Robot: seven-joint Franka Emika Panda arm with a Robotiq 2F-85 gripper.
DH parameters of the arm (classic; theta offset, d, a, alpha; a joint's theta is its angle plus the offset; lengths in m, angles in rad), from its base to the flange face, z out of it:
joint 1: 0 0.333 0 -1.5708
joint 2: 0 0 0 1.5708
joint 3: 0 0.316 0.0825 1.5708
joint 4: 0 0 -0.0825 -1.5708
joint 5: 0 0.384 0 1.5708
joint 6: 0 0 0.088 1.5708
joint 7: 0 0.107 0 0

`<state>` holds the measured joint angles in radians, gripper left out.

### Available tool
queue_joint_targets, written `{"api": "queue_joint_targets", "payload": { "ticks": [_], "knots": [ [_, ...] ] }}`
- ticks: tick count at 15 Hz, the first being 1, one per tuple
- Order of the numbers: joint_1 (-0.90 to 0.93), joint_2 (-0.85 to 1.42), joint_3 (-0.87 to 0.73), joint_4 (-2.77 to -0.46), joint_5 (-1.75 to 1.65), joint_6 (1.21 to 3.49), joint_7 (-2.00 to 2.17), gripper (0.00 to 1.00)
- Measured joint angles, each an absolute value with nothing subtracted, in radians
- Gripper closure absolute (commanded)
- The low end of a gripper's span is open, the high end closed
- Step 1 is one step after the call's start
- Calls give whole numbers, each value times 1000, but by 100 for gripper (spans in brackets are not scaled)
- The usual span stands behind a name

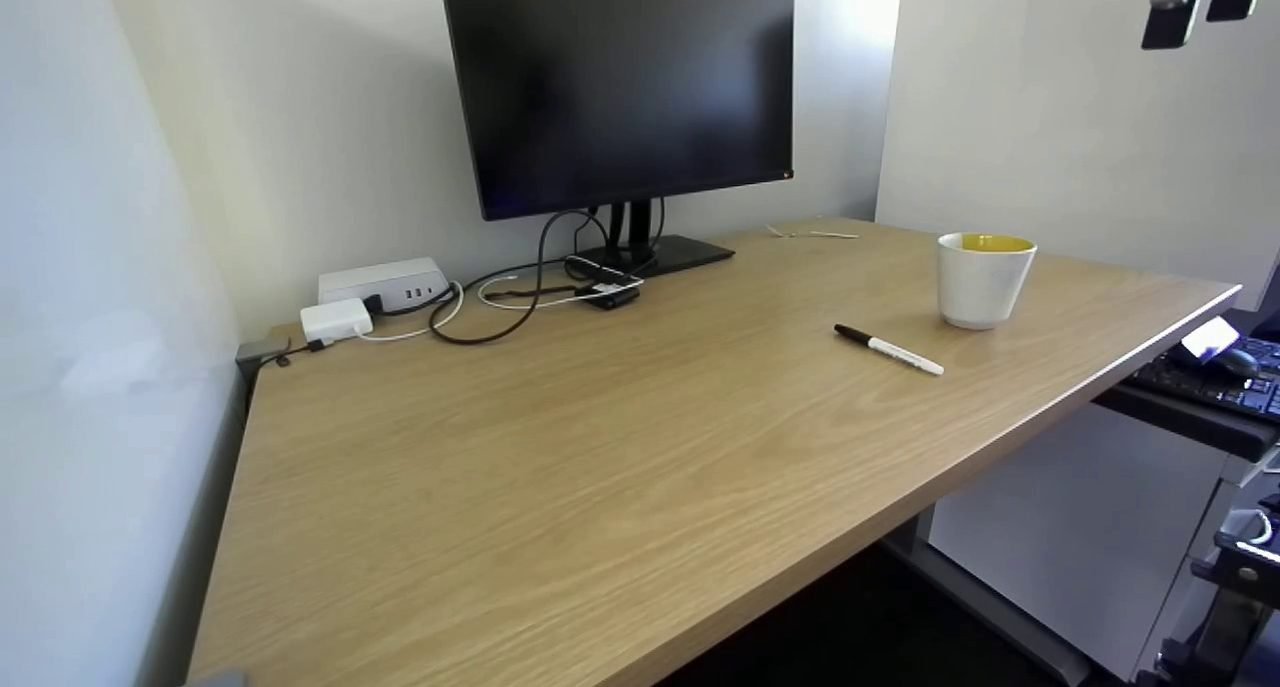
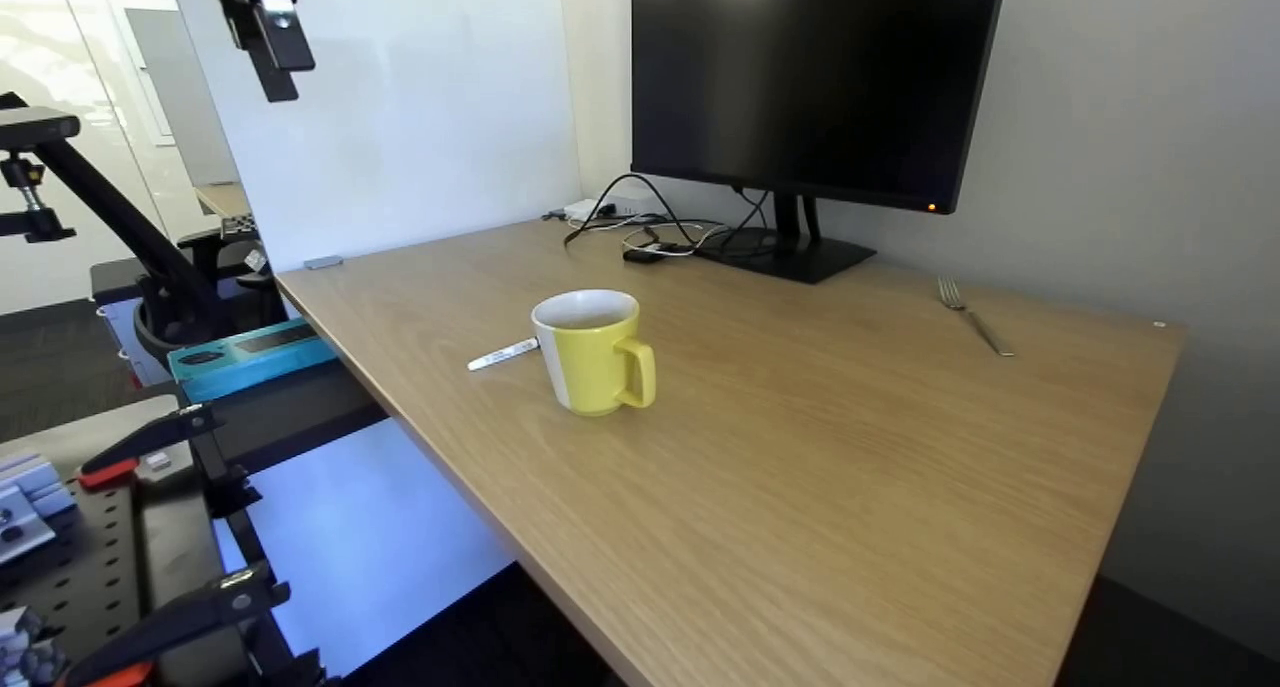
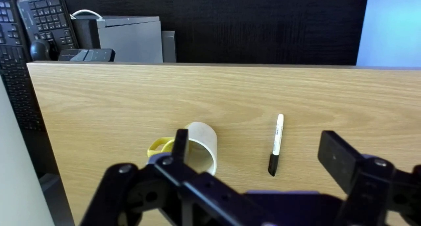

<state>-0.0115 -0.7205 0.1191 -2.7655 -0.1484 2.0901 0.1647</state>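
Observation:
My gripper (image 3: 255, 137) is open and holds nothing, its fingers spread wide in the wrist view. High above the desk, it appears at the top of both exterior views (image 1: 1198, 29) (image 2: 288, 84). Below it on the desk lies a white marker (image 3: 278, 138) with a black cap, seen between the fingers in the wrist view. A yellow-and-white mug (image 3: 203, 134) stands upright beside the marker, partly hidden behind the left finger there. In an exterior view the mug (image 2: 598, 372) shows its yellow handle and covers the marker's capped end.
A black monitor (image 1: 630, 87) stands at the back of the wooden desk (image 1: 520, 487), with tangled cables (image 1: 545, 297) and white boxes (image 1: 385, 282) nearby. A fork (image 2: 975, 317) lies near the back wall. Clamps (image 2: 225, 607) and a keyboard (image 1: 1240, 377) sit beyond the desk edge.

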Motion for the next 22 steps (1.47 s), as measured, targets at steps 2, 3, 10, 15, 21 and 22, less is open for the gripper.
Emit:
{"api": "queue_joint_targets", "payload": {
  "ticks": [2,3,10,15,21,22],
  "knots": [
    [-12,-647,100,-2741,-148,2114,146,0],
    [-12,-605,91,-2727,-148,2125,140,0],
    [-27,-316,22,-2592,-150,2169,117,0],
    [-36,-138,-19,-2469,-149,2185,97,0],
    [-37,97,-45,-2344,-140,2246,68,0],
    [-38,130,-48,-2326,-139,2253,62,0]
  ]
}}
